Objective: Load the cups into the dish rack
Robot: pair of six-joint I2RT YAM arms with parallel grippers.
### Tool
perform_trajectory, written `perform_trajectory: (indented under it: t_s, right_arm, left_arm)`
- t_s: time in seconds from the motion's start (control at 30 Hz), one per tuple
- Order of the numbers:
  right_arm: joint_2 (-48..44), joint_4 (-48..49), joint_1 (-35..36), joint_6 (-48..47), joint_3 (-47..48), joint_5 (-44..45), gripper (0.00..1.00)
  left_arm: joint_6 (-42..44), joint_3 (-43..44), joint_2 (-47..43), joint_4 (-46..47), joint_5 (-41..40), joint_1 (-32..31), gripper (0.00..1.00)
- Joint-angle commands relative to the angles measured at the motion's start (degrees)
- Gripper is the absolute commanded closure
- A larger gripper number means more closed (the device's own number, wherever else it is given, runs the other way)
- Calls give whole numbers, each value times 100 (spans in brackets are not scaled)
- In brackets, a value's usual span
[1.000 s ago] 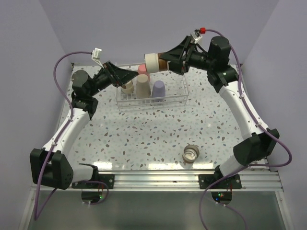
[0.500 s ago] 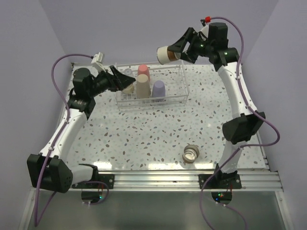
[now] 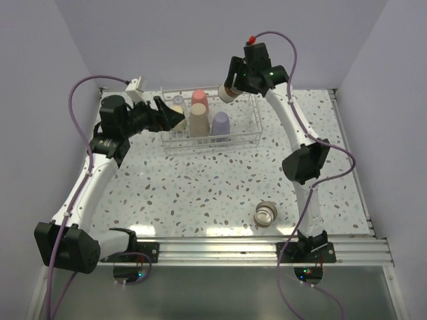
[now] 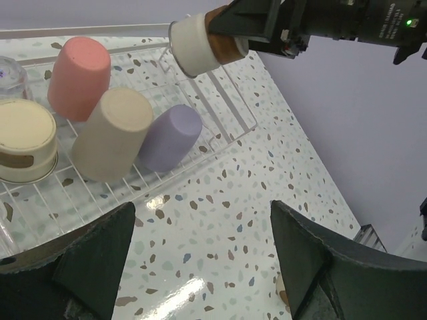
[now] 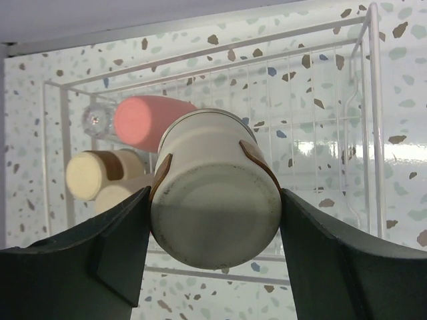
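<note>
Lab cell: speckled table (image 3: 220,187), plain walls (image 3: 200,40)

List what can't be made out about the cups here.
Lavender cup: right wrist view, hidden behind the held cup.
Clear cup: left wrist view, cut off by the left edge.
Unloaded cup: top view, too small to see inside.

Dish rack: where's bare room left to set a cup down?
The right end of the dish rack, between the lavender cup and its right wall, is bare. The left half is crowded with the coral cup, beige cup and cream-topped cup.
</note>
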Motion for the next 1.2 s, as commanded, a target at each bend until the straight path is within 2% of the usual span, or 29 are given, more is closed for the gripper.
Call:
perform_trajectory:
  t_s: [0.0, 0.2, 0.63, 1.07, 1.17]
  right_arm:
    - [86, 289, 100, -214, 329, 1120, 100]
    - [517, 255, 118, -302, 523, 1718, 100]
    - [1115, -149, 171, -364, 417, 2061, 100]
    - [1387, -97, 171, -452, 312, 1947, 100]
    - [1449, -53, 171, -487, 329, 1859, 97]
  left_arm:
    - [201, 9, -61, 27, -24, 40, 15]
    - [227, -52, 53, 115, 37, 40, 15]
    - [271, -123, 457, 387, 222, 40, 16]
    - [271, -70, 721, 528, 283, 40, 18]
    - [271, -88, 730, 528, 275, 40, 19]
